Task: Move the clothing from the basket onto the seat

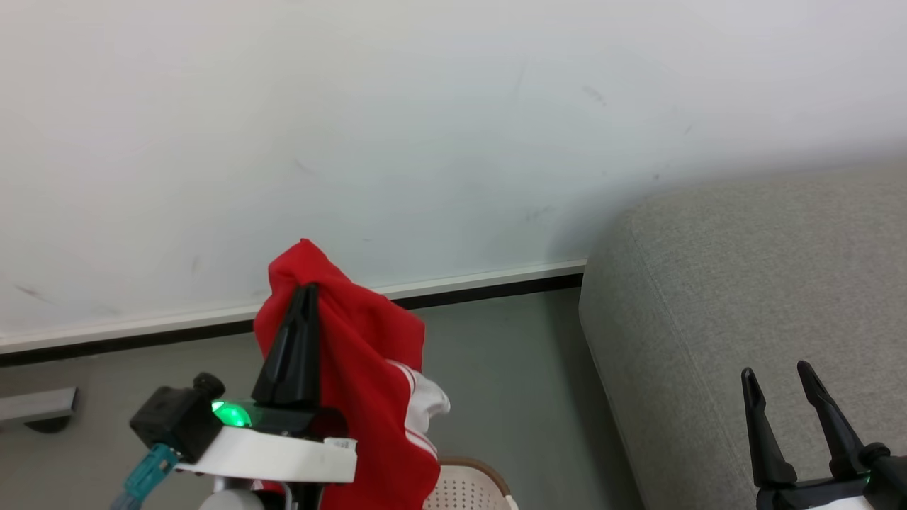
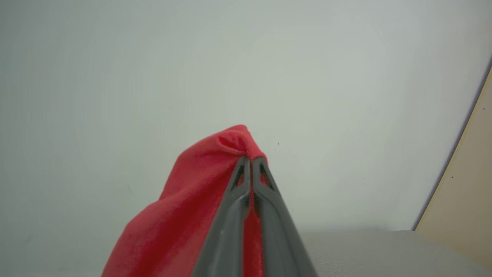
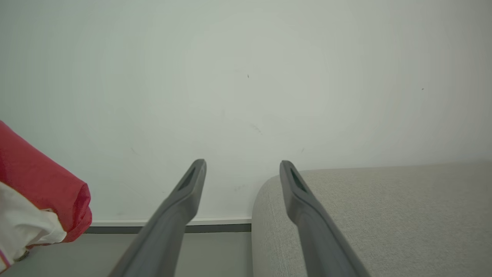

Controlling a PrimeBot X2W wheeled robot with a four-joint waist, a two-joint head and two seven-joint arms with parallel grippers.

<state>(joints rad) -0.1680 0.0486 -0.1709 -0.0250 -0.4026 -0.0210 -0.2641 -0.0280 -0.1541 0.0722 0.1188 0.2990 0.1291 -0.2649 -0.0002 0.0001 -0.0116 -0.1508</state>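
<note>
Red fabric with a white, stripe-trimmed panel, the clothing (image 1: pixel 368 368) hangs from the robot's left gripper (image 1: pixel 306 290) just left of centre in the lower half of the head view. The gripper's two dark fingers are pressed together on a peak of cloth that bunches above their tips. The garment drapes down the right side of the gripper and its pale wrist, where a green light (image 1: pixel 230 414) glows, and it runs off the bottom edge of the frame. A small white patch (image 1: pixel 341 444) where cloth meets wrist carries marks too small to read.

At the bottom edge, just right of the hanging cloth, a slice of the basket (image 1: pixel 460 492) shows its brown rim and cream perforated wall. What lies inside it cannot be told.

The seat (image 1: pixel 744 283), in light-grey upholstery with a rounded corner, takes up the right side of the frame. It stands on a grey floor (image 1: pixel 510 368) against a white wall (image 1: pixel 425 106) with a dark-edged skirting board (image 1: pixel 482 280). The garment is well apart from the seat.

The right gripper (image 1: pixel 776 368) rises at the lower right in front of the seat, its fingers spread wide with nothing between them. Its own wrist view shows the same splayed fingers, with bare wall in the gap and the red-and-white cloth at the left edge.

In the left wrist view, red cloth fills the thin seam between the closed fingers, and a beige panel (image 2: pixel 469 184) slants down the right edge.
</note>
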